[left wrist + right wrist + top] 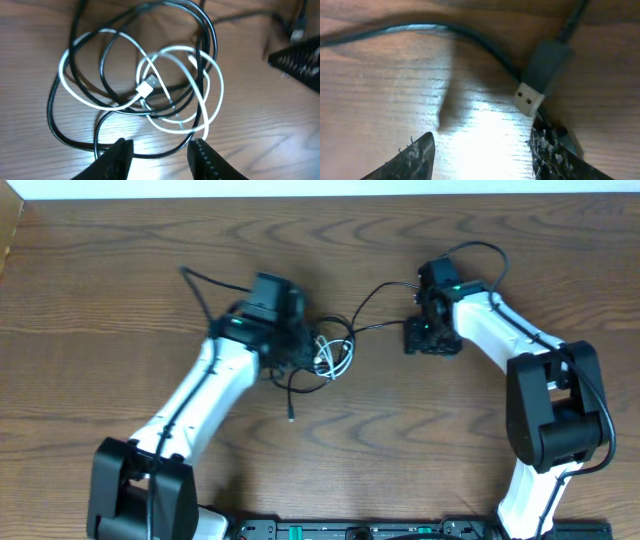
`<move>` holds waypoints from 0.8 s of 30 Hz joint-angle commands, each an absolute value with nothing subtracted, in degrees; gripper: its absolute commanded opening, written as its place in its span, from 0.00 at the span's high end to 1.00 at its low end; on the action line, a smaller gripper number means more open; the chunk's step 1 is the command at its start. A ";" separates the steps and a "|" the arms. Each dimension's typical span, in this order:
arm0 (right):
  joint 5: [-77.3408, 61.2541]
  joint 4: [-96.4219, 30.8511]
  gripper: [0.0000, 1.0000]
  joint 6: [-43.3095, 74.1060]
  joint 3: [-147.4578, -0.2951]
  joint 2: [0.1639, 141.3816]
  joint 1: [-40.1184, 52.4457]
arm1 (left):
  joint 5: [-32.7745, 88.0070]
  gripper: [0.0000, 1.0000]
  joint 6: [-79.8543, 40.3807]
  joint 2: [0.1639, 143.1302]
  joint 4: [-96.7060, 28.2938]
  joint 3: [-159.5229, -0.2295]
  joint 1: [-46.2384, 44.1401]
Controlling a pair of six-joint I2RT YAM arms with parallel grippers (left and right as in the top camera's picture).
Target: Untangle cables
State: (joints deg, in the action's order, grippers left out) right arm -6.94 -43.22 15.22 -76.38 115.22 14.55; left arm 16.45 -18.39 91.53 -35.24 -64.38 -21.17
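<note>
The cables (332, 352) lie tangled on the wooden table between the two arms. In the left wrist view a white cable (216, 95) with a white plug (145, 89) loops through several black loops (60, 127). My left gripper (160, 152) is open at the near edge of the tangle, and a black loop runs across the gap between its fingertips (119, 155). One black strand (372, 298) leads right to a black plug (544, 70). Beside that plug my right gripper (480, 155) stands open with bare wood between its fingers.
A loose black cable end (291, 416) trails toward the front of the table. The black cord (200, 282) at the back left is the left arm's own cable, looping back along the arm. The right gripper's dark body (300, 60) shows at the right edge of the left wrist view.
</note>
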 commanded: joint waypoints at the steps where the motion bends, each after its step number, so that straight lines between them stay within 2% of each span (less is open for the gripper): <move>1: -21.08 -43.86 0.42 4.71 -76.12 115.31 11.66 | 5.50 0.58 -20.71 92.95 -34.52 -64.69 -28.05; 3: -28.60 -45.04 0.43 0.38 -76.14 114.76 9.74 | 2.85 0.58 -20.67 93.60 -33.47 -64.69 -30.85; 6: -42.00 -48.01 0.43 -6.83 -76.20 112.27 6.33 | 1.58 0.68 -20.62 94.63 -31.38 -64.69 -34.28; 8: -47.09 -49.67 0.43 -9.17 -76.20 110.30 4.60 | 0.51 0.68 -20.67 95.20 -29.71 -64.69 -35.83; 14: -42.92 -51.70 0.46 -9.21 -76.16 106.96 0.64 | -3.75 0.59 -20.67 98.85 -23.38 -64.69 -38.46; 20: -42.98 -51.53 0.45 -9.23 -75.96 107.04 1.61 | -6.81 0.55 -20.71 104.73 -20.08 -64.69 -38.61; 23: -42.96 -51.37 0.44 -9.23 -75.96 107.04 2.17 | -8.75 0.54 -20.69 104.88 -20.25 -64.69 -38.61; 24: -42.98 -51.29 0.44 -9.23 -75.96 107.04 2.33 | -9.50 0.57 -20.69 104.88 -20.23 -64.69 -38.61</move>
